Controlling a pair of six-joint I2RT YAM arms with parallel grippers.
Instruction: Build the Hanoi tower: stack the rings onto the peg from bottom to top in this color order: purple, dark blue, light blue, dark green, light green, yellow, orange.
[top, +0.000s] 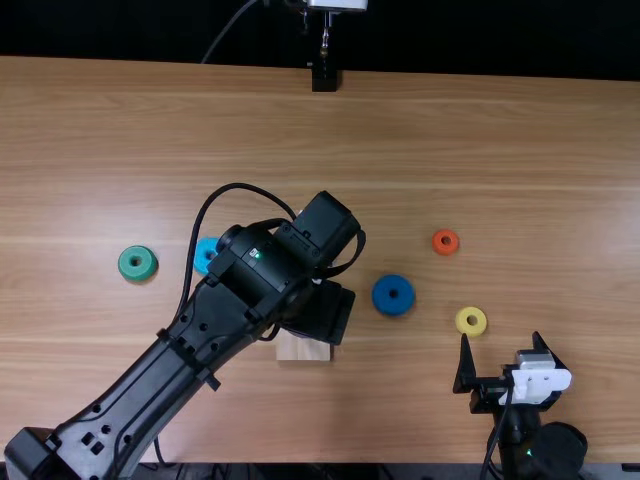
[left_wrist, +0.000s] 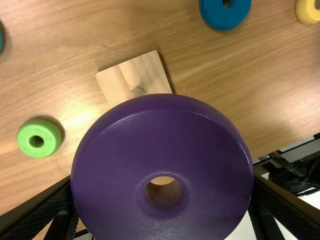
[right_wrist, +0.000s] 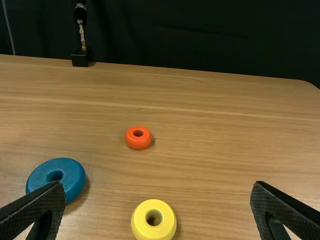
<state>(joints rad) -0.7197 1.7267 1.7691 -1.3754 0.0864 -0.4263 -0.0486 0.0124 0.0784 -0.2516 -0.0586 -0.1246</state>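
Left gripper (top: 322, 312) clamped on purple ring (left_wrist: 162, 125), peg base (left_wrist: 122, 82) beyond; right gripper (top: 500, 337) wide open, empty, yellow ring (right_wrist: 142, 220) ahead, blue ring to the left, bare wood (right_wrist: 215, 215) to the right.

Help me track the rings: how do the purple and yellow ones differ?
The purple ring is dark, the yellow ring bright. The purple ring is gripped by the left gripper above the table; the yellow ring lies flat on it. Both are round, with a central hole.
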